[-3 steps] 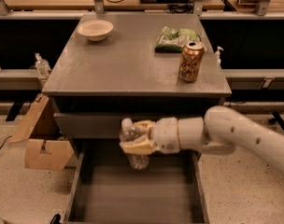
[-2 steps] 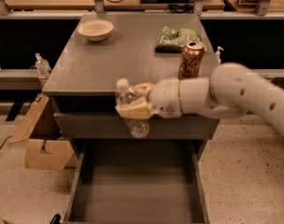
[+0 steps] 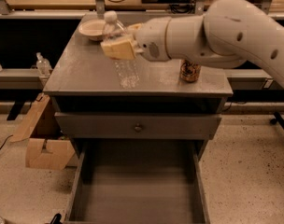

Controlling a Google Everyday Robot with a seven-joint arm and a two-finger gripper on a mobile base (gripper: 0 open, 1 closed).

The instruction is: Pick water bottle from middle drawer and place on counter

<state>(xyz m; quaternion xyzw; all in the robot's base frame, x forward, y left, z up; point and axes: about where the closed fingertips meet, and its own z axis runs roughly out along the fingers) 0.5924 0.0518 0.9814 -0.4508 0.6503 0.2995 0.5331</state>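
The water bottle [image 3: 126, 72] is a little tilted, with its bottom low over the counter [image 3: 79, 73]. The gripper [image 3: 117, 48] pinches it around its upper part, and the big white arm comes in from 3 o'clock. A can [image 3: 190, 72] stands at 3 o'clock from the bottle. A bowl [image 3: 90, 29] sits at 11 o'clock. At 6 o'clock, down low, the middle drawer [image 3: 137, 195] is pulled out.
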